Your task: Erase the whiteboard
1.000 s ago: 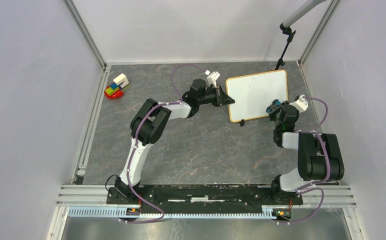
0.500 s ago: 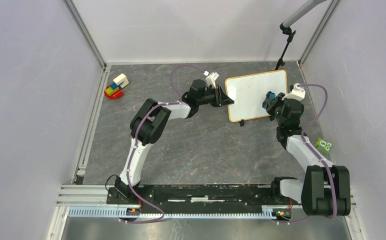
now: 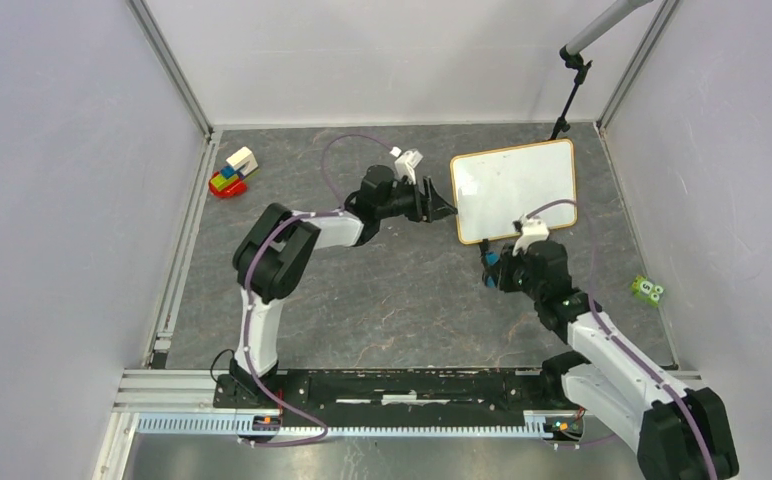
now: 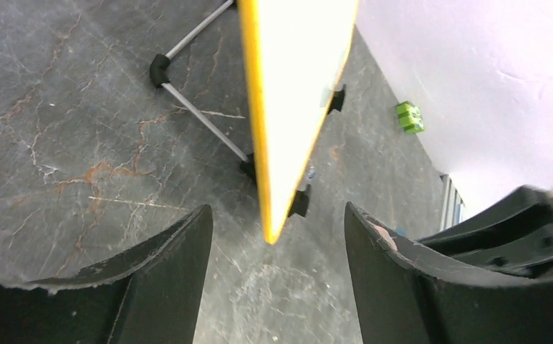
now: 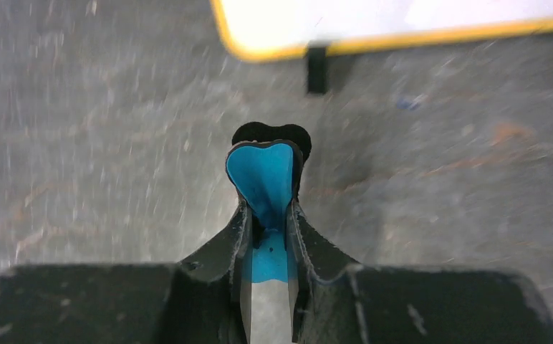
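At the far right of the tabletop (image 3: 382,300), the whiteboard (image 3: 514,190) stands propped at a tilt on a wire stand (image 4: 202,118). It is rectangular with rounded corners and a thin light-wood frame, which looks yellow in the wrist views. From above the face reads plain white.

Left wrist view: the board is edge-on, its near corner between the two fingers (image 4: 166,265), with no contact visible. The left end effector (image 3: 444,207) is spread wide, straddling the board's left edge.

The right end effector (image 3: 492,272) is clamped narrow on a blue eraser (image 5: 263,175), just in front of the board's near-left corner and off its face. The right wrist view is blurred, with the board's lower frame and one black foot (image 5: 316,68) at top.

Versus 0.5 s ago:
- The right end effector was over the right half of the board. It is now off the face, to the left and nearer the bases.
- The left elbow has shifted left, while its end effector stays at the same edge.
- The board has not moved.
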Motion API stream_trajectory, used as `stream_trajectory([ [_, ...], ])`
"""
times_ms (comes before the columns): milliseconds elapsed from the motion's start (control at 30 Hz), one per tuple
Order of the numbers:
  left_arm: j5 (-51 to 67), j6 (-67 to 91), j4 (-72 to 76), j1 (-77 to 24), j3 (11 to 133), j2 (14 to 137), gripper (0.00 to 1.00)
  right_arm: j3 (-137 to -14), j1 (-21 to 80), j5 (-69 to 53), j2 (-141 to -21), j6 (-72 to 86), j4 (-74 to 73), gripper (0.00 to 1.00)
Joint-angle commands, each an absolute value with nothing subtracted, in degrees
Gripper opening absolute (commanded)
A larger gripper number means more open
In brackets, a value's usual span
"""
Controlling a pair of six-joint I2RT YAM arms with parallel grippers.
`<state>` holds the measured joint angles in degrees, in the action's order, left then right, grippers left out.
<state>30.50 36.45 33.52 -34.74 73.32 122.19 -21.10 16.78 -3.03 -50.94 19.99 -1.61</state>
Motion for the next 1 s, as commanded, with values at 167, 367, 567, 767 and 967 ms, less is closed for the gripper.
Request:
stream_trajectory([
  [167, 26.1, 39.5, 46.3, -28.9, 51.6, 98.5, 0.77, -14.6, 33.3, 4.3, -47.2, 20.4, -11.6, 0.14],
  [367, 25.3, 39.1, 37.4, -28.8, 39.3, 81.9, 0.78, -15.5, 40.5, 5.2, -46.6, 20.6, -13.9, 0.50],
  [567, 24.2, 37.8, 24.4, -28.9, 35.0, 67.1, 0.80, -18.3, 41.0, 4.7, -45.0, 18.1, -16.4, 0.92],
  [767, 24.9, 34.9, 8.1, -28.9, 40.5, 56.7, 0.82, -26.4, 41.2, 7.7, -38.6, 16.6, -22.5, 0.98],
  [967, 26.6, 31.4, -10.2, -28.9, 58.0, 50.5, 0.97, -39.3, 41.2, 14.3, -33.0, 12.6, -30.4, 0.98],
])
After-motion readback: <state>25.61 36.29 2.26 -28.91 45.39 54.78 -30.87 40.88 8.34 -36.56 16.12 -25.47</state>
